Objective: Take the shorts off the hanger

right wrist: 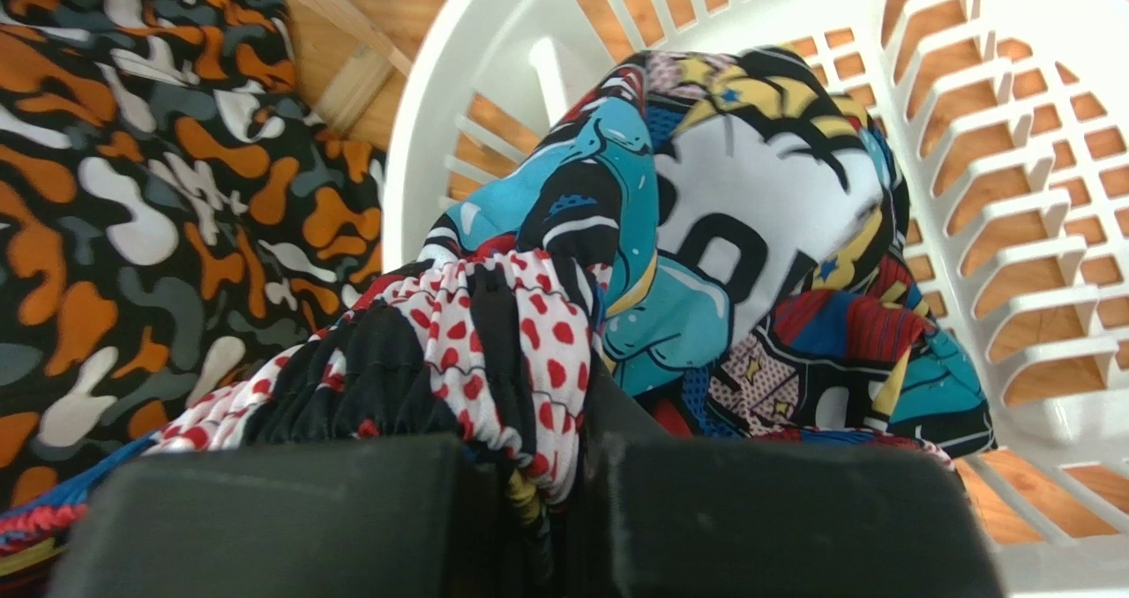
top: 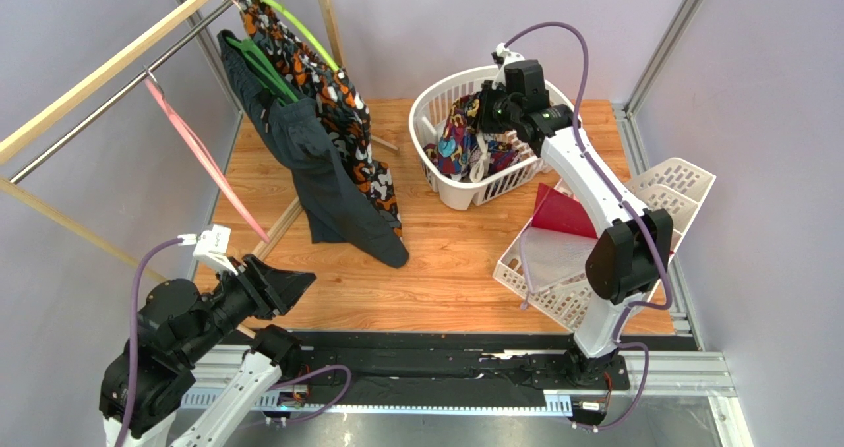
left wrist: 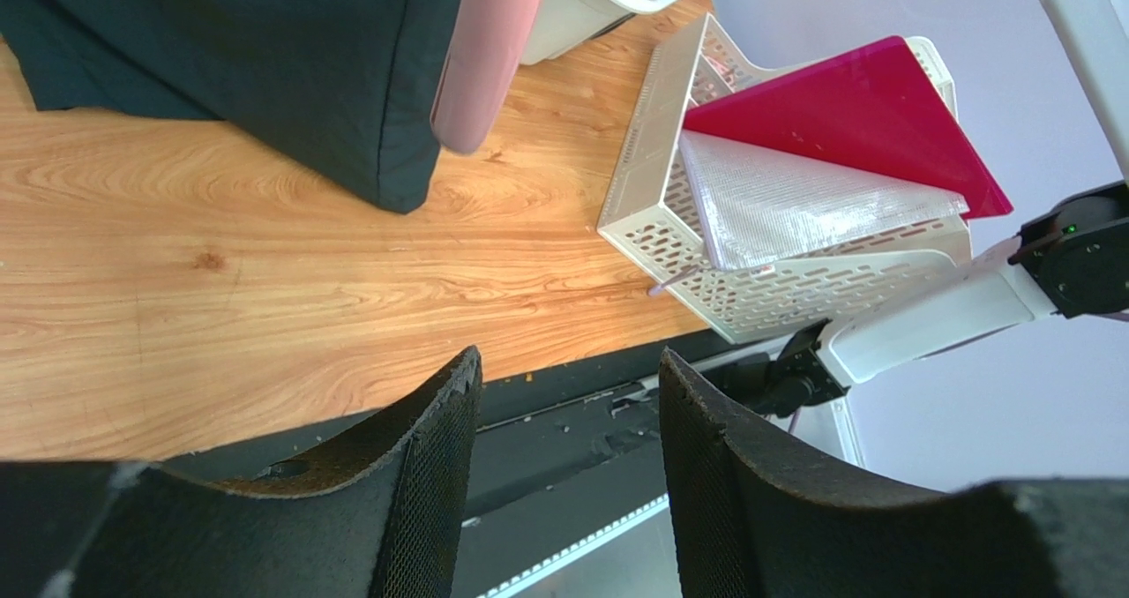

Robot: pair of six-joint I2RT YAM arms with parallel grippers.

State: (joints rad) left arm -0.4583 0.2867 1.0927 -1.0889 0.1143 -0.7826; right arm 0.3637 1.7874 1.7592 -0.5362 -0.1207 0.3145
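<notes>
The multicolour print shorts (top: pixel 458 140) lie bunched inside the white laundry basket (top: pixel 436 185) at the back of the table. My right gripper (top: pixel 491 109) reaches into the basket and is shut on their gathered waistband. In the right wrist view the red-dotted cloth of the shorts (right wrist: pixel 742 267) is pinched in the right gripper (right wrist: pixel 563 492). The pink hanger (top: pixel 198 155) hangs bare from the metal rail at the left. It shows as a blurred pink bar (left wrist: pixel 490 42) in the left wrist view. My left gripper (top: pixel 297 284) (left wrist: pixel 563 393) stands open and empty near the table's front left, below the hanger.
A charcoal garment (top: pixel 327 180) and an orange-black-white garment (top: pixel 342 121) hang on green hangers (top: pixel 263 66) from the rail (top: pixel 99 96). A white perforated tray (top: pixel 684 185) holding a red folder (top: pixel 565 215) sits at the right front. Wooden frame bars stand at the left.
</notes>
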